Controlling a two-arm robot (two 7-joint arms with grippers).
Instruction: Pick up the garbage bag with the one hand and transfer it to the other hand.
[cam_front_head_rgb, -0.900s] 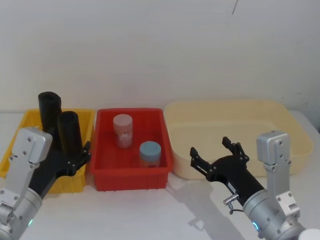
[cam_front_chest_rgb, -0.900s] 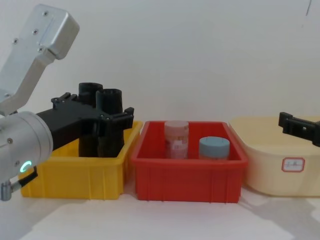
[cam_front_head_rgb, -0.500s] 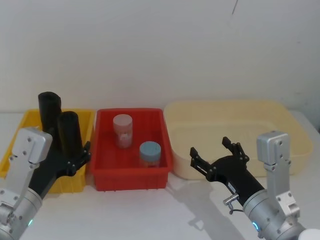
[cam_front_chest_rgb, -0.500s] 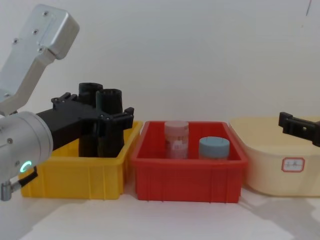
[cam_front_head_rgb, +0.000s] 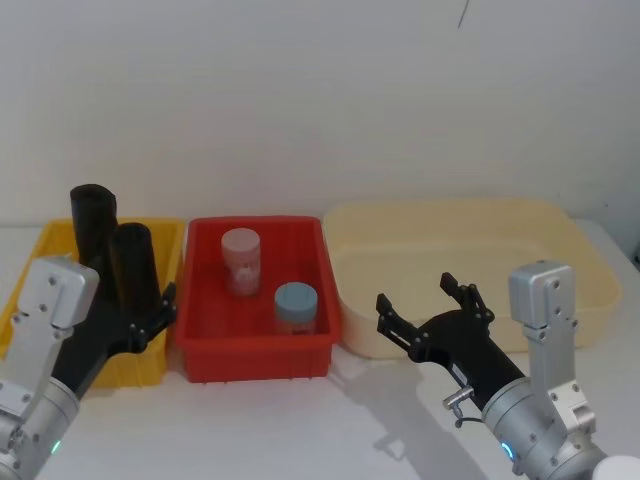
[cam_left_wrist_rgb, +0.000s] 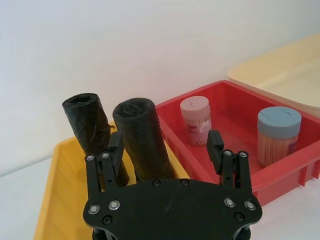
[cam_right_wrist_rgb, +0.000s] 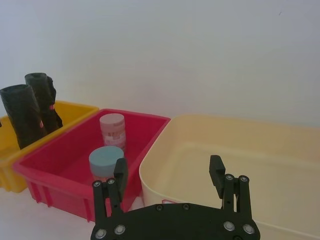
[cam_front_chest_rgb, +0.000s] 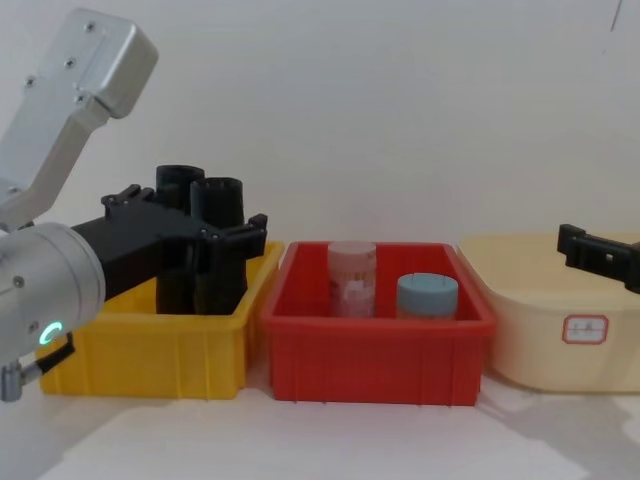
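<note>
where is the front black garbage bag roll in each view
Head view: garbage bag, front roll in the yellow bin, left side.
Chest view: right-hand roll of the pair, left of centre.
Left wrist view: roll between the fingers of the left gripper.
Right wrist view: nearer roll, beyond the red bin.
Shared landmark: red bin beside the yellow bin.

a white table carries three containers in a row, close side by side: a yellow bin at left, a red bin in the middle, a cream tub at right.
</note>
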